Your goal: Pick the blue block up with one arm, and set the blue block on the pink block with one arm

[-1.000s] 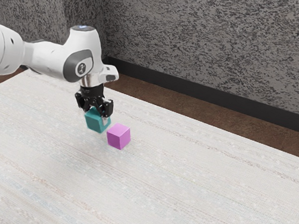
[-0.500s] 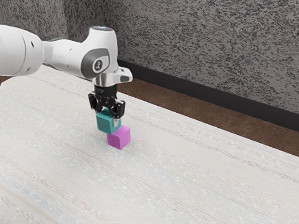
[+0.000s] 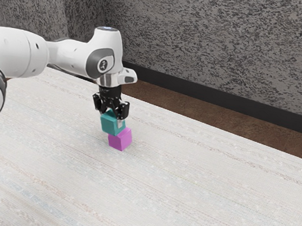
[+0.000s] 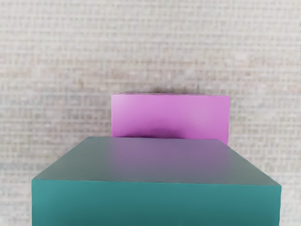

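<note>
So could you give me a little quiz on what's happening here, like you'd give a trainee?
1. Fill in: the pink block rests on the ____.
2. True or false: the blue block lies flat on the table, well away from the pink block.
3. What does the gripper hold between its fingers? A: the blue block. B: the pink block. C: nothing.

Key: 1 table; 2 false, it hangs in the gripper right above the pink block; 3 A.
</note>
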Controlling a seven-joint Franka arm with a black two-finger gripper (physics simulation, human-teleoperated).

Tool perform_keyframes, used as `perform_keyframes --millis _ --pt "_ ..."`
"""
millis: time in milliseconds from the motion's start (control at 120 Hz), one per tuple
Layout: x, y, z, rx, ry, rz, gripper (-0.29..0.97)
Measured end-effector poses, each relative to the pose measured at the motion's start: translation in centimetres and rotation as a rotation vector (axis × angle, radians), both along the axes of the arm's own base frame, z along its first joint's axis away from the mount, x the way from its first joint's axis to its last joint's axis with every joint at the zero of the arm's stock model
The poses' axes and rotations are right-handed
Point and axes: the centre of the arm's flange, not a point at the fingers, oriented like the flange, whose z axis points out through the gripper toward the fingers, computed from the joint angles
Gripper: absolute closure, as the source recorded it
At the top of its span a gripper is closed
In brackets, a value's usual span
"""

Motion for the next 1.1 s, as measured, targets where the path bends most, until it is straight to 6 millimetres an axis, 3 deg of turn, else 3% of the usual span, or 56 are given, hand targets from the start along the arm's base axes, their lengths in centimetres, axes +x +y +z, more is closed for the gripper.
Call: perform_keyframes --millis 1100 --pt "1.5 -0.2 -0.1 -0.008 -0.004 -0.018 0.31"
